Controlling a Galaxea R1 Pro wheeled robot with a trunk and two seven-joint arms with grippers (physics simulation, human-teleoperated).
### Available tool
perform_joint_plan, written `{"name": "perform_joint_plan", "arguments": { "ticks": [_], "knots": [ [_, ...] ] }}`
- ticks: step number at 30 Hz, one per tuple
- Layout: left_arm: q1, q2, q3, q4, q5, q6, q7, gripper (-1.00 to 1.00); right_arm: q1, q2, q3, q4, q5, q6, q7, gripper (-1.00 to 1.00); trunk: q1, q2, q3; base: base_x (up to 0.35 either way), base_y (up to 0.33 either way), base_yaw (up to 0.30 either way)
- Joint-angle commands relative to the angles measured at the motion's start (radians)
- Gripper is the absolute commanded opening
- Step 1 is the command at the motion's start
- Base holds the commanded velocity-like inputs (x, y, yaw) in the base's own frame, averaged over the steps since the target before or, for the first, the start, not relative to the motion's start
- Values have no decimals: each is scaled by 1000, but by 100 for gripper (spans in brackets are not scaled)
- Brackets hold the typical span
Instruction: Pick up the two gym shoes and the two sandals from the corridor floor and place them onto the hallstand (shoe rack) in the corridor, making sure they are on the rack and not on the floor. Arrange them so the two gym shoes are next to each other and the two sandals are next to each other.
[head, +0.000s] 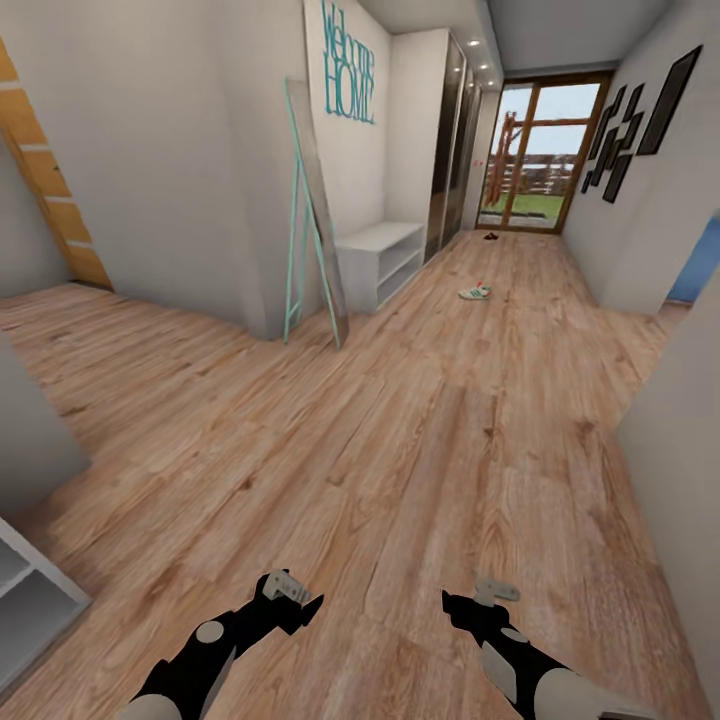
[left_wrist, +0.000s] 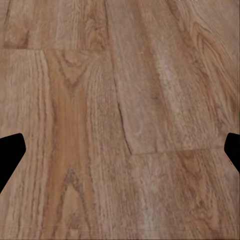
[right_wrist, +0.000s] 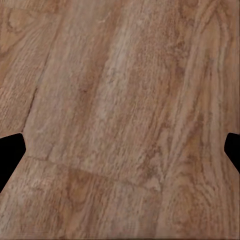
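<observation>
Wood floor bare to gym shoes; mirror beside hallstand; both end effectors released.

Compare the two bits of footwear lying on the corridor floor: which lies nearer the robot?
The white gym shoe with green trim, mid-corridor opposite the hallstand. The dark sandal lies farther off, by the glass door.

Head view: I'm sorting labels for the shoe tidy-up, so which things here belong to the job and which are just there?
Job:
- gym shoe on the corridor floor
- dark sandals near the glass door
- pale hallstand by the wall
- left gripper, right gripper, both empty

Just there:
- leaning mirror
- "Welcome HOME" sign
- black picture frames
- glass door
</observation>
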Motion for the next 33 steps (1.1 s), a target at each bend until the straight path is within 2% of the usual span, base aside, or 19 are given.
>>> {"name": "perform_joint_plan", "arguments": {
  "ticks": [1, 11, 24, 30, 33],
  "knots": [
    [0, -1, 8, -1, -11, -6, -4, 100, -1, 1, -2, 1, -10, -4, 1, 100, -4, 7, 2, 0, 0, -300],
    [0, -1, 9, 0, -11, -6, -3, 100, -1, 1, -2, 0, -10, -4, 1, 100, -42, 77, 35, 0, 0, -300],
    [0, -1, 9, 0, -10, -6, -4, 100, -1, 1, -2, 0, -10, -4, 1, 100, -42, 77, 44, 0, 0, -290],
    [0, -1, 9, 0, -11, -6, -3, 100, -1, 1, -2, 0, -10, -4, 1, 100, -42, 77, 45, 0, 0, -113],
    [0, -1, 9, 0, -11, -6, -3, 100, -1, 1, -2, 0, -11, -4, 1, 100, -31, 56, 36, 0, 0, -18]
  ]
}}
